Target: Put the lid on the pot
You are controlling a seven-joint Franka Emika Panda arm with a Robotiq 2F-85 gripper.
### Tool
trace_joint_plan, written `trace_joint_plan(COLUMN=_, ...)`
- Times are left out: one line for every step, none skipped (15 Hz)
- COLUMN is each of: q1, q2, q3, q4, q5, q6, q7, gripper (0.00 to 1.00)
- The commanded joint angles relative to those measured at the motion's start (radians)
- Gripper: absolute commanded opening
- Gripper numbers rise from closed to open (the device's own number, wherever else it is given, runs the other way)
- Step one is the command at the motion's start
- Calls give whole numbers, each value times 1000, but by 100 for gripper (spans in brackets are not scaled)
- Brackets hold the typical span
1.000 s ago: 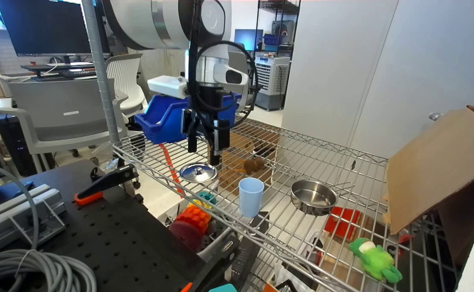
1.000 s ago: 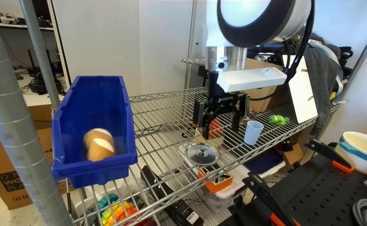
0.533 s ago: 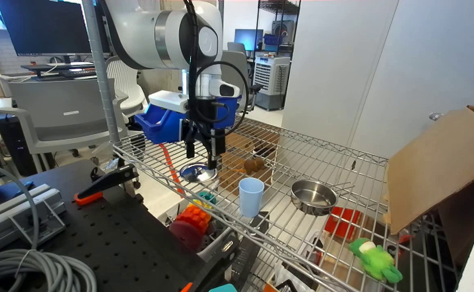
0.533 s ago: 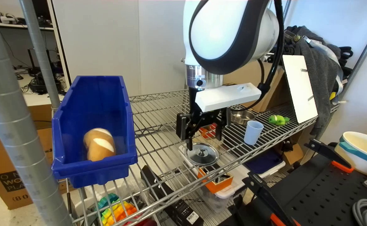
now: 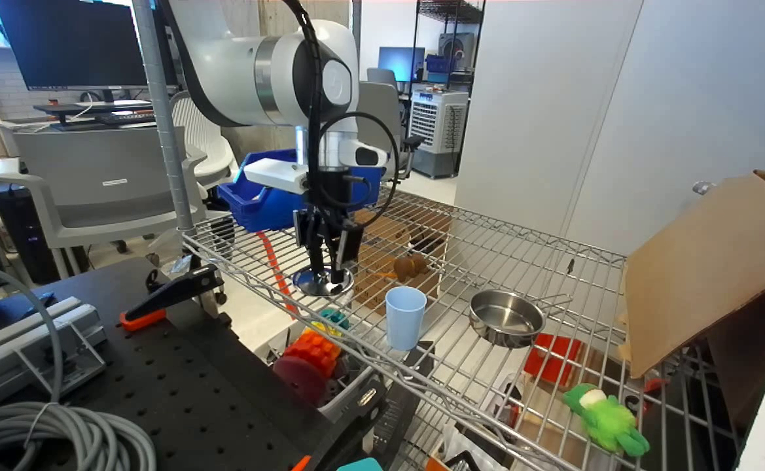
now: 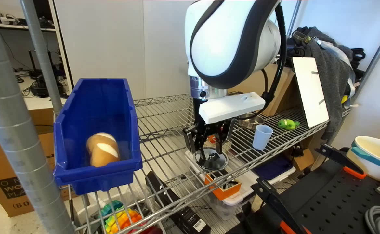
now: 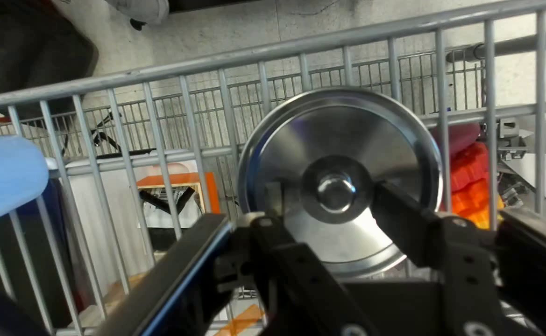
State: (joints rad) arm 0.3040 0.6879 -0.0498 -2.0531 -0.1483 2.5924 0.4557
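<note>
The round silvery lid [image 5: 307, 281] lies flat on the wire shelf, its knob facing up. My gripper [image 6: 210, 157] is right above it, pointing down, with its fingertips low at the lid's top. In the wrist view the gripper [image 7: 327, 195] has its fingers partly drawn in, one on each side of the knob [image 7: 336, 192]. Gaps show between the knob and both fingers, so nothing is held. Farther along the same shelf stands the shiny steel pot [image 5: 497, 332], uncovered, its handle pointing away. In an exterior view the pot [image 6: 247, 123] is partly hidden behind the gripper and cable.
A light blue cup [image 5: 405, 318] stands on the shelf between lid and pot, nearer the front edge. A blue bin [image 6: 95, 172] sits at one end. Toward the other end are a green plush toy [image 5: 608, 418] and a cardboard box [image 5: 703, 268].
My gripper has come down from above to the lid and moved over it. Its fingers have drawn closer together around the knob. The lid has shifted very slightly.
</note>
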Motion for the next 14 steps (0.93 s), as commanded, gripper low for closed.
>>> trace_joint_plan(q1=27, q2=15, q3=-13, q4=18, q5=11, q6=4, q7=14, gripper=23)
trace_joint_plan(q1=29, q2=14, q3=-13, q4=19, q5=12, q6=4, q7=16, gripper=16)
trace_joint_plan(q1=28, q2=11, q3=-12, q4=21, q5=15, q6=3, q7=18, gripper=16)
trace_joint_plan(q1=25, q2=8, q3=-10, q4=23, q5=21, q6=-2, q7=20, gripper=13)
trace_joint_plan(q1=20, q2=3, q3=-8, q4=27, q5=28, q6=-10, q7=22, gripper=17)
trace_joint_plan(q1=18, q2=-6, q3=-10, q4=27, q5=32, q6=-19, q7=26, gripper=18)
trace_joint_plan(q1=15, q2=-31, q3=-13, q4=16, q5=34, q6=-25, q7=26, gripper=19)
trace_joint_plan(q1=3, q2=-55, q3=-3, q4=7, q5=49, q6=-35, q7=16, gripper=19)
trace_joint_plan(q1=-14, q2=-98, q3=12, q4=-13, q5=69, q6=-34, q7=-1, gripper=17)
trace_joint_plan(q1=-24, q2=-130, q3=21, q4=-25, q5=86, q6=-39, q7=-10, gripper=15)
trace_joint_plan(q1=-32, q2=-169, q3=24, q4=-36, q5=101, q6=-43, q7=-16, gripper=15)
trace_joint_plan(q1=-36, q2=-203, q3=17, q4=-39, q5=108, q6=-51, q7=-12, gripper=18)
trace_joint_plan(q1=-41, q2=-227, q3=6, q4=-32, q5=111, q6=-61, q7=-3, gripper=19)
trace_joint_plan(q1=-47, q2=-243, q3=-8, q4=-19, q5=107, q6=-79, q7=8, gripper=13)
